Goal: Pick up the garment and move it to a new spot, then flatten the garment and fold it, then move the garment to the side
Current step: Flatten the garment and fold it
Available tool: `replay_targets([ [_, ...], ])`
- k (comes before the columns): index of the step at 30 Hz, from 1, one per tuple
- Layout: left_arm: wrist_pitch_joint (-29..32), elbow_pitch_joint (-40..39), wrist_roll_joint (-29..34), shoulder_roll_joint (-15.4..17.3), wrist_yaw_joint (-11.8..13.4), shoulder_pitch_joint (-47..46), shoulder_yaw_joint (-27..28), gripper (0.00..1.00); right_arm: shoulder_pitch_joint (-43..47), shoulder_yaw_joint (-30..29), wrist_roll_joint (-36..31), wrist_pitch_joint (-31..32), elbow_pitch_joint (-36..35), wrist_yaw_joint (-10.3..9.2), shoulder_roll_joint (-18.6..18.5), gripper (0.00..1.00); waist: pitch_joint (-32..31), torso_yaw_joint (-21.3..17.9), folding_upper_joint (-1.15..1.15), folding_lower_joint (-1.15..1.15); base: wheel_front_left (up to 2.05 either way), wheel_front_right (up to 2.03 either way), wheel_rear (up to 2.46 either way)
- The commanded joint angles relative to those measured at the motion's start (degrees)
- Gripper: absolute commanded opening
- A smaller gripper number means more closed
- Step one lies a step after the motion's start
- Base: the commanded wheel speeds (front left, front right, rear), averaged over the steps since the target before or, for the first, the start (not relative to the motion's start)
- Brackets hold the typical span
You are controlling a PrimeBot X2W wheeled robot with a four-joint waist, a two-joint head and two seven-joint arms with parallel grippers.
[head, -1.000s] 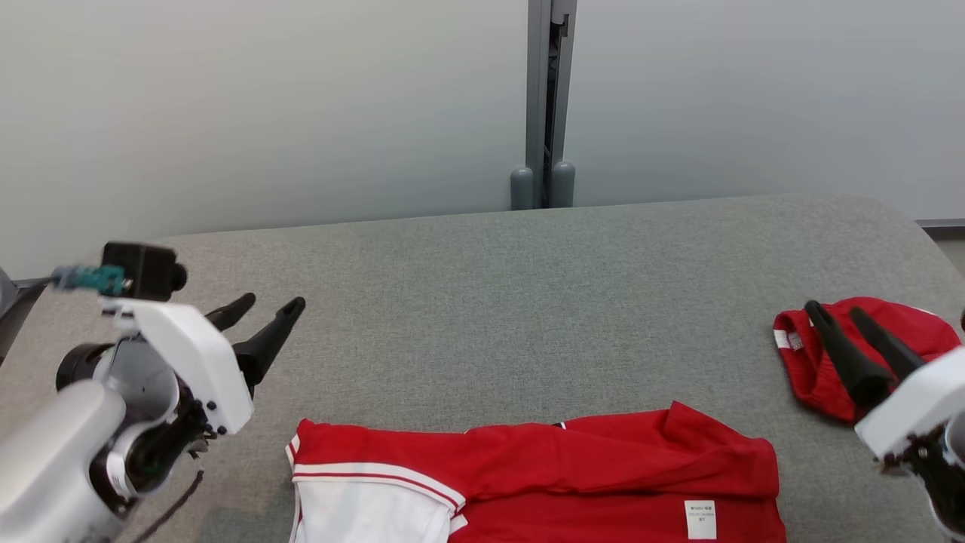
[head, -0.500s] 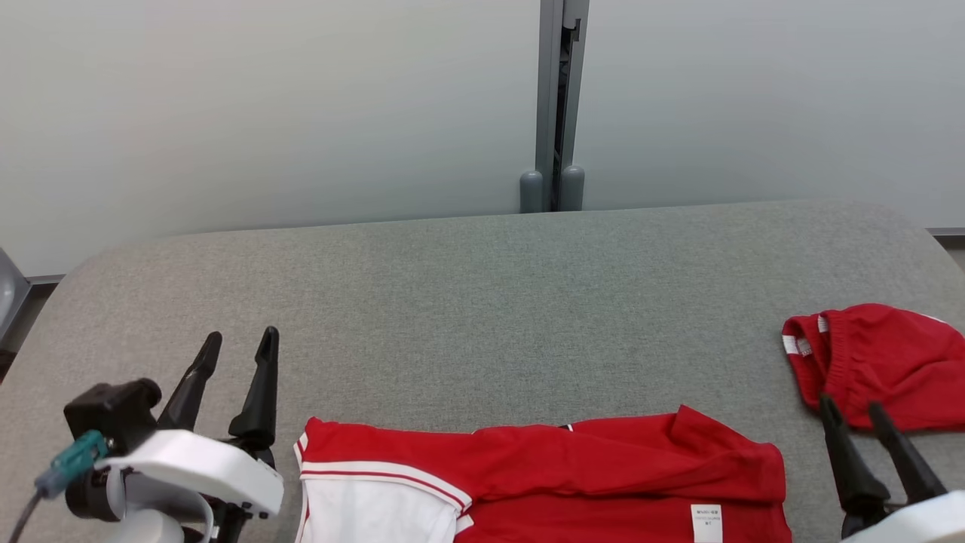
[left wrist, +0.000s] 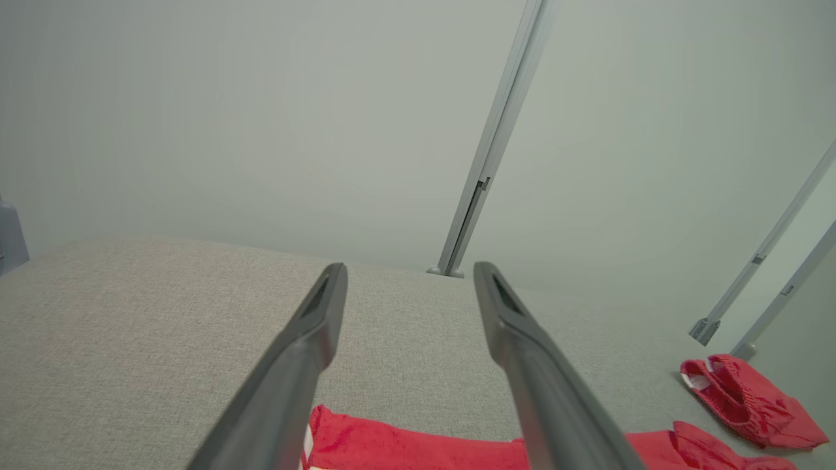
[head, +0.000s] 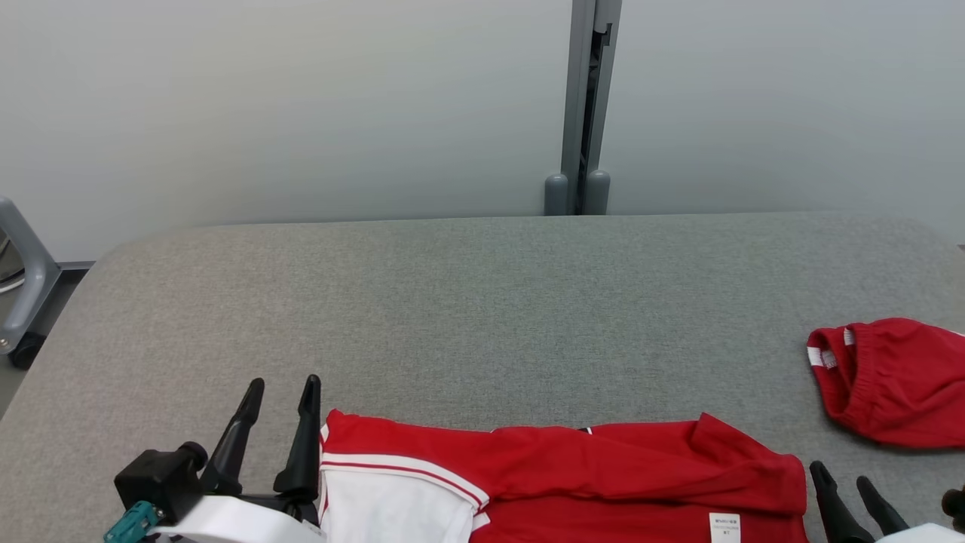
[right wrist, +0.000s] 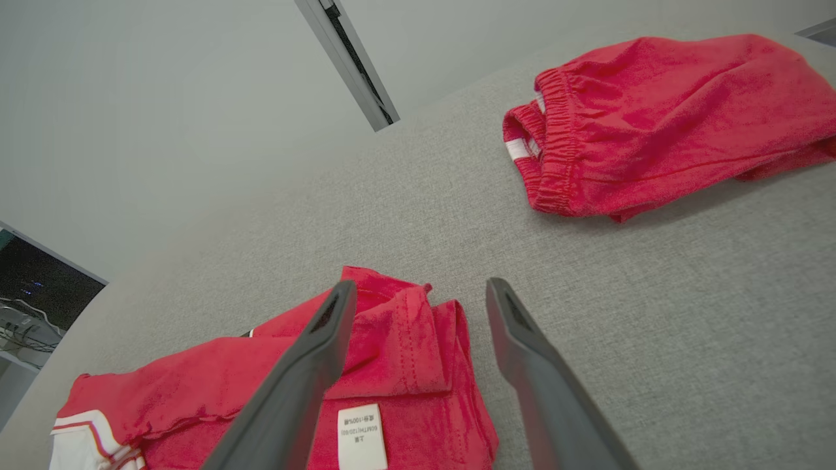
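Garment (head: pixel 588 467) cut off below; label (head: pixel 724 527) likely unreadable.

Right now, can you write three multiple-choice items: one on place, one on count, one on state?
1. Where do the red shorts lie on the grey table?
A) right side
B) left side
C) middle
2. How many red garments lie on the table?
A) one
B) two
C) three
3. How is the left tool?
A) shut on cloth
B) open, empty
C) shut, empty
Answers: 1 A, the shorts sit by the right edge in the head view; 2 B, the shorts and the red-and-white shirt; 3 B, bare table shows between its fingers.
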Motion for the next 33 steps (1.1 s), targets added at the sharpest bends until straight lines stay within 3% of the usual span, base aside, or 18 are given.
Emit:
replay_targets([
  [1,-0.23,0.42,0.53,-0.14,-0.52,-0.17,0.11,1.00,-0.98,-0.22,0.30,1.54,1.40,0.05,-0.02,1.00,0.09,0.25,0.00,0.00,0.00,0.00,0.00],
  [13,0.10,2.64,2.01,-1.38,-2.81,-2.65,-1.82,1.00,-7.15,-1.62,3.05,11.00,16.02,0.05,0.24,1.00,0.66,3.93,0.00,0.00,0.00,0.00,0.00],
  [30,0.85,3.85,1.95,-1.74,-3.16,-3.74,-3.22,1.00,-10.94,-2.12,3.71,14.36,23.94,0.05,3.09,1.00,1.12,7.35,0.00,0.00,0.00,0.00,0.00],
  [31,0.90,3.86,1.98,-1.74,-3.16,-3.71,-3.28,1.00,-11.18,-1.91,3.87,14.38,24.31,0.05,3.16,0.43,1.16,7.50,0.00,0.00,0.00,0.00,0.00],
  [32,0.94,3.92,1.99,-1.73,-3.18,-3.75,-3.34,1.00,-11.50,-1.76,4.06,14.25,24.68,0.05,3.19,0.00,1.23,7.64,0.00,0.00,0.00,0.00,0.00],
  [33,0.99,3.97,1.99,-1.73,-3.22,-3.85,-3.40,1.00,-11.84,-1.54,4.27,14.06,24.96,0.05,3.25,0.00,1.29,7.77,0.00,0.00,0.00,0.00,0.00],
])
